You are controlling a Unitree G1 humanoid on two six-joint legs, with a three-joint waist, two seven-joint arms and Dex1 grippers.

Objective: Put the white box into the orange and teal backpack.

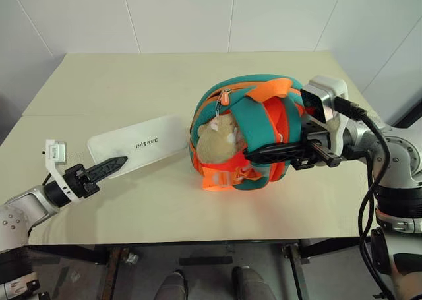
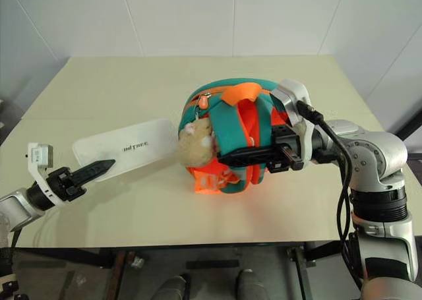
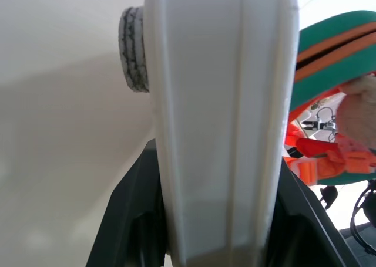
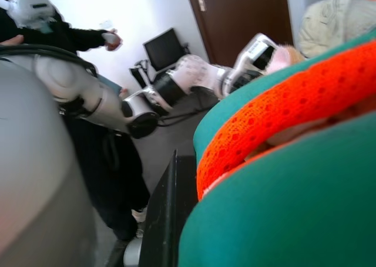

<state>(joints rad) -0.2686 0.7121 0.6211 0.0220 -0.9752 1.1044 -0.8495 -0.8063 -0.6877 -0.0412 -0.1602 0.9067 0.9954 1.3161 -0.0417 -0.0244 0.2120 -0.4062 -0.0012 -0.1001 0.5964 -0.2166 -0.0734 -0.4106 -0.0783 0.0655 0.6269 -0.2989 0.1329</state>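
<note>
White box [image 1: 140, 144] was held above the pale table [image 1: 99, 89], to the left of the orange and teal backpack [image 1: 254, 128], and its right end reached up to the bag, close to the tan plush charm [image 1: 217, 140] that hung on the bag's front. The head views showed the left gripper [image 1: 112, 166] at the near left corner of the box, with its black fingers pointing toward the bag. From there the fingers looked close together around that corner, and the left wrist view made it clear: the white edge of the box rose between the two dark fingers [image 3: 132, 220], so they were clamped on it. This wrist view also showed a small grey round pad [image 3: 134, 48] on one face of the box, which the head views did not show. The right gripper [image 1: 290, 150] was at the right side of the backpack, lying level across it, and its fingers were shut on a teal strap with orange webbing. The right wrist view showed this strap very near, teal padding and orange mesh, and behind it a part of the room: a person in dark clothes [image 4: 70, 38], a dark chair [image 4: 163, 48] and a brown door [image 4: 247, 14]. On the top of the box I could read small dark letters, something like "UNITREE", but the first letters were not sure.
</note>
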